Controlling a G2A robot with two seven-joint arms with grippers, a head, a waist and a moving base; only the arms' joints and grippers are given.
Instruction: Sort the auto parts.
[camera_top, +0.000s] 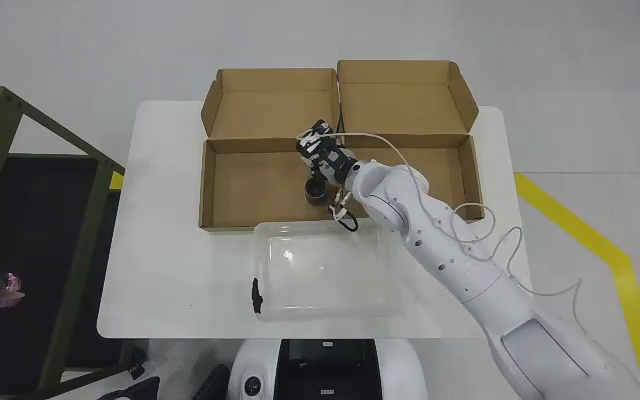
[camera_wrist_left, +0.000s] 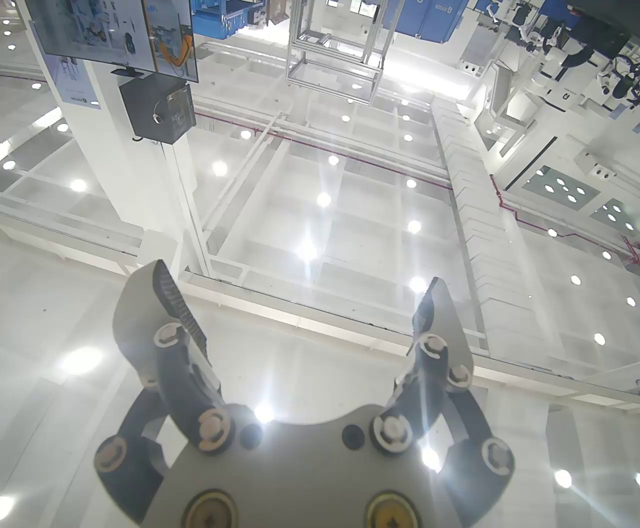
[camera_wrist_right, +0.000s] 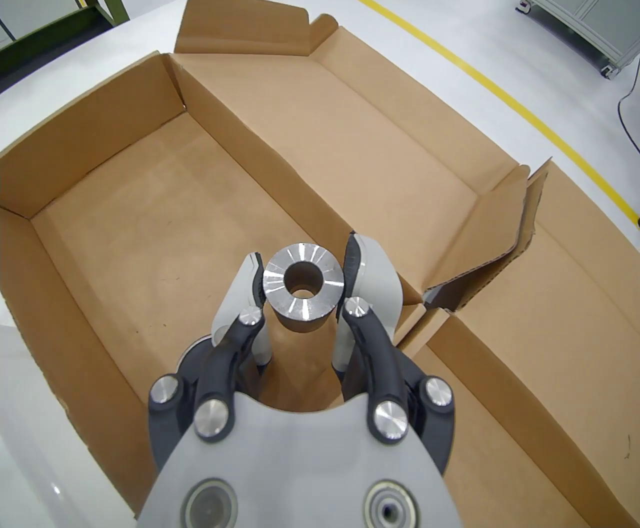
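Observation:
A short metal bushing (camera_wrist_right: 320, 272) with a centre hole sits between the fingers of my right gripper (camera_wrist_right: 303, 274), which is shut on it. It hangs well above the floor of the left cardboard box (camera_wrist_right: 150, 200), close to the wall shared with the right cardboard box (camera_wrist_right: 525, 325). From above, the bushing (camera_top: 316, 192) and right gripper (camera_top: 318, 178) are at the left box's (camera_top: 245, 190) right end. My left gripper (camera_wrist_left: 295, 280) is open, holds nothing and points up at the ceiling.
A clear plastic bin (camera_top: 320, 268) stands on the white table (camera_top: 170, 250) in front of the boxes. A small black part (camera_top: 256, 297) lies by the bin's left edge. Both boxes have their flaps (camera_top: 270, 100) folded open at the back.

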